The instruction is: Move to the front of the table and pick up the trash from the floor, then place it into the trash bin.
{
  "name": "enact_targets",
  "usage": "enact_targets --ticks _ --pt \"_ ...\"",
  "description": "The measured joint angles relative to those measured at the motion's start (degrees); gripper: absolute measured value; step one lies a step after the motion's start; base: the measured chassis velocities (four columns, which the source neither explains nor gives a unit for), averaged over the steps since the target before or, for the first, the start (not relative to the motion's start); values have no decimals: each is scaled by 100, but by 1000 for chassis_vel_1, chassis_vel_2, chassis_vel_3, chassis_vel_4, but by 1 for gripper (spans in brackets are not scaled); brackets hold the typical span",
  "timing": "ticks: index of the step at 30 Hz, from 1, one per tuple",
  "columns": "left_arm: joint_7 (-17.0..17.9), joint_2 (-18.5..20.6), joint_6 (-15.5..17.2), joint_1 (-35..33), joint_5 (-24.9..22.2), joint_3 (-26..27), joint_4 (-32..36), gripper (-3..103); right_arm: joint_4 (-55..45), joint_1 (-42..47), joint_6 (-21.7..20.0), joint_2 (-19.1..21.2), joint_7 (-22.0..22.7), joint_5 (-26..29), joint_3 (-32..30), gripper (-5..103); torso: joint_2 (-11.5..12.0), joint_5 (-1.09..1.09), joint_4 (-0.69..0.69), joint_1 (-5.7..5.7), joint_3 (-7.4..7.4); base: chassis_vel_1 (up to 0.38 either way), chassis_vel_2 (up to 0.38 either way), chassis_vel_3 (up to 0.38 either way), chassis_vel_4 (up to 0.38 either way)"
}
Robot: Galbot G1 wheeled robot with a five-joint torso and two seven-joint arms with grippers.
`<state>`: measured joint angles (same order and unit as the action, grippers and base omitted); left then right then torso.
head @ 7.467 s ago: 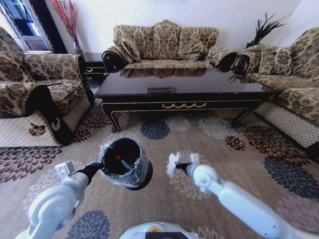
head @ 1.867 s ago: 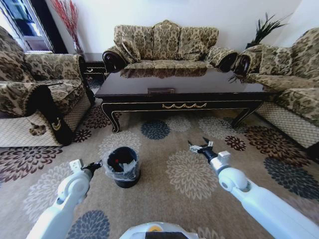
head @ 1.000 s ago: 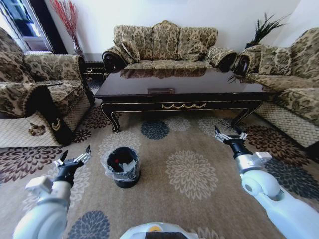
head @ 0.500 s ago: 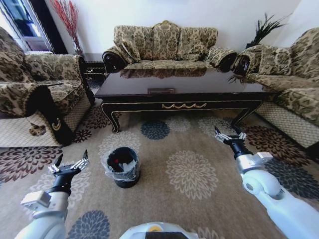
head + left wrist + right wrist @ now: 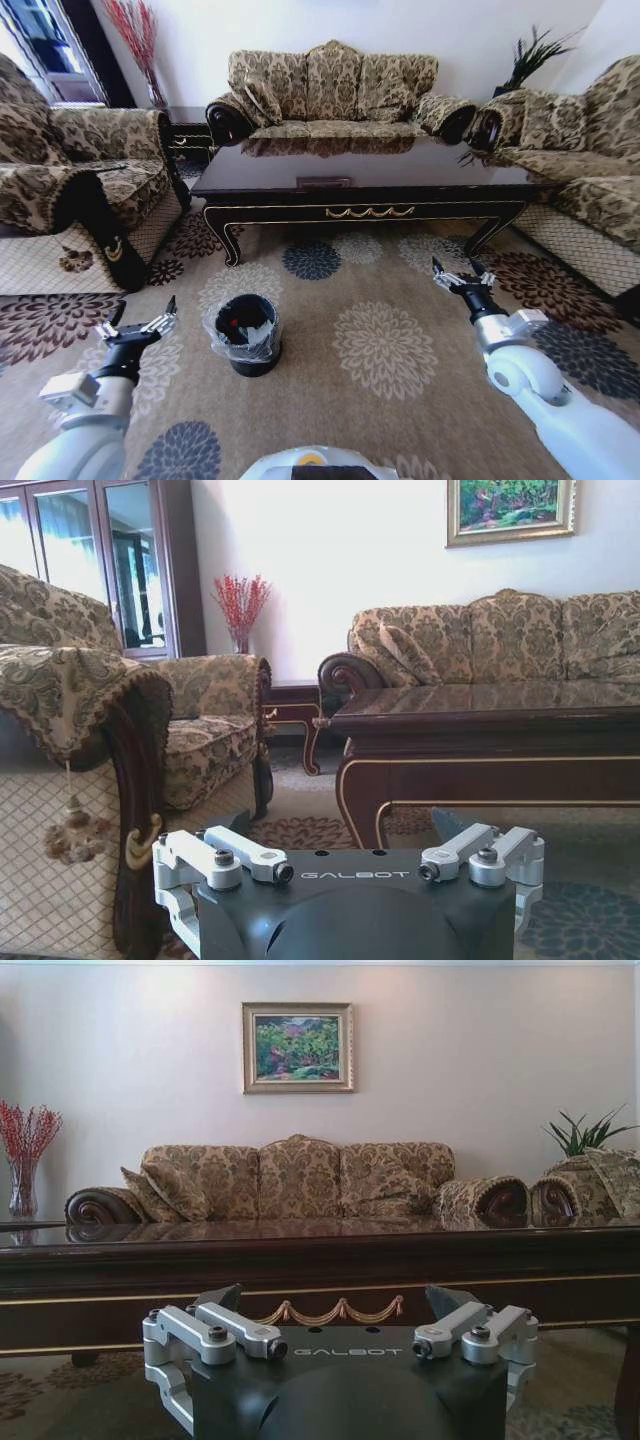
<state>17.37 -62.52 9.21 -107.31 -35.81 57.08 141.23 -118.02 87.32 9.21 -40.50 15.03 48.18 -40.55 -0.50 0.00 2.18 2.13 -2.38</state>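
the task looks all but done: the trash bin (image 5: 245,335) stands on the floor (image 5: 380,350) between the spread, empty left gripper (image 5: 138,322) and right gripper (image 5: 461,276), a red-marked scrap inside, no litter visible before the table (image 5: 365,185).

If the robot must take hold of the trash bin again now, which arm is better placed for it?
Probably the left. The left gripper hangs open just beside the trash bin on the floor, while the right gripper, also open, is much farther away across the carpet.
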Motion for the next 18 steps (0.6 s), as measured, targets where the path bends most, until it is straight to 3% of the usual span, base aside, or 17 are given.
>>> enact_targets --ticks 8,18 --pt "-19 -3 23 -53 -83 -2 -55 100 -126 198 1 -82 5 -34 -181 100 0 0 -1 0 1 154 -174 -171 166" --pt "29 -19 87 86 132 -355 5 100 -80 370 42 -179 6 -43 -380 100 0 3 1 -1 1 299 -295 -289 294"
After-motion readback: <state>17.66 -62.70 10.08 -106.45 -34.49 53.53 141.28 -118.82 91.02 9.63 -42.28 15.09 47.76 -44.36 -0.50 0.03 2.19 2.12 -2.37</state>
